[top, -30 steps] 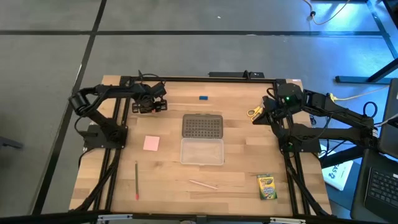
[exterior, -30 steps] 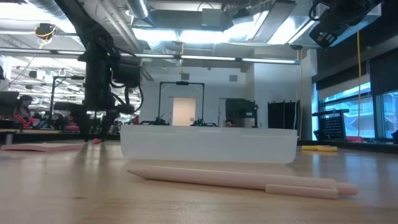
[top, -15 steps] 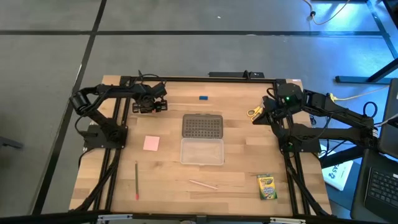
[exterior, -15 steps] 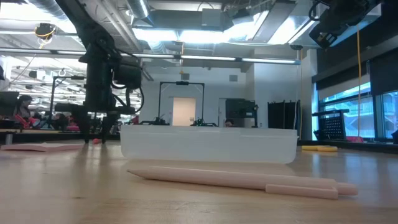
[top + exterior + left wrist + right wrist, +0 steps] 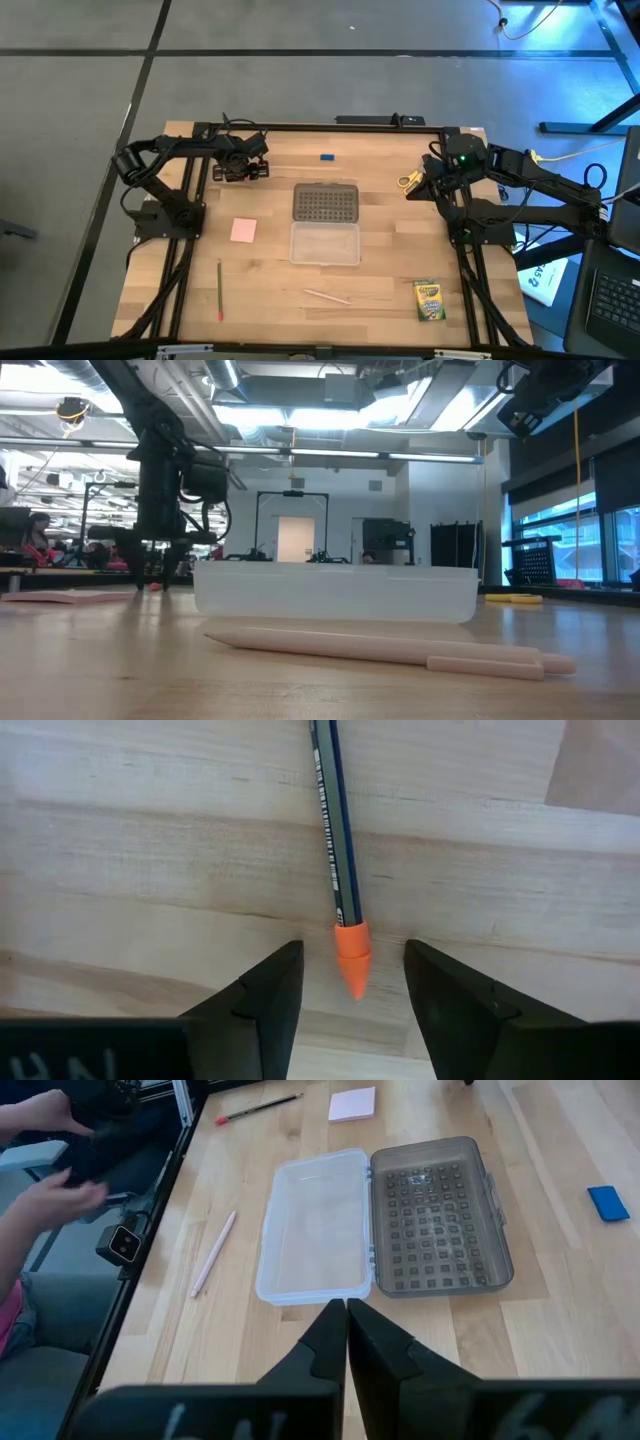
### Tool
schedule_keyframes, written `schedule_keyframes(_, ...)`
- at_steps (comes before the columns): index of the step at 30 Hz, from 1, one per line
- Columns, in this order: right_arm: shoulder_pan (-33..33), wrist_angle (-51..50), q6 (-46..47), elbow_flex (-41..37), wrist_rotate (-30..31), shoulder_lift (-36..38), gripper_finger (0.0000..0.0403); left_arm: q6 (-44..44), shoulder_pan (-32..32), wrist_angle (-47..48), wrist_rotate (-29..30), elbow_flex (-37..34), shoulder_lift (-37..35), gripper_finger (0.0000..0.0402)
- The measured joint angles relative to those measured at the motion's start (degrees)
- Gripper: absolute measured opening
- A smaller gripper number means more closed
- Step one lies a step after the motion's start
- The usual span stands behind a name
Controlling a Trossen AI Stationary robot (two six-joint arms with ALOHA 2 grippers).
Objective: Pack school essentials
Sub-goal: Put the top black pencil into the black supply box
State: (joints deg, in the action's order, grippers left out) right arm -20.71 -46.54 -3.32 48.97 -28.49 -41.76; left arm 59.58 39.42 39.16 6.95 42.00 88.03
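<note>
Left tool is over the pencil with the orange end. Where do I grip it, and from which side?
Grip the pencil on its shaft just behind the orange cap, coming straight down. It lies flat on the table, thin, running lengthwise between the open fingers of the left tool, so they would close across its width. The right tool waits at the table's right side.

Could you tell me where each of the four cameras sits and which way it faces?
High view: overhead, looking straight down; both arms, open case.
Low view: table height, level across; pink pencil, case, left arm.
Left wrist view: above the table; own open left gripper straddling an orange-tipped pencil.
Right wrist view: looks across the table; shut right gripper.
Shared: right wrist and high views both show the blue block.
</note>
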Motion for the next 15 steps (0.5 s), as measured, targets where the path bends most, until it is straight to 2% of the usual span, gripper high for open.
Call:
schedule_keyframes(7,0.0,0.0,0.0,0.0,0.0,0.0,0.0016,-0.2,0.0,0.3,0.6,0.0,0.0,0.0158)
schedule_keyframes(15,0.0,0.0,0.1,0.0,0.0,0.0,0.0016,-0.2,0.1,0.5,1.0,0.0,0.0,0.0114)
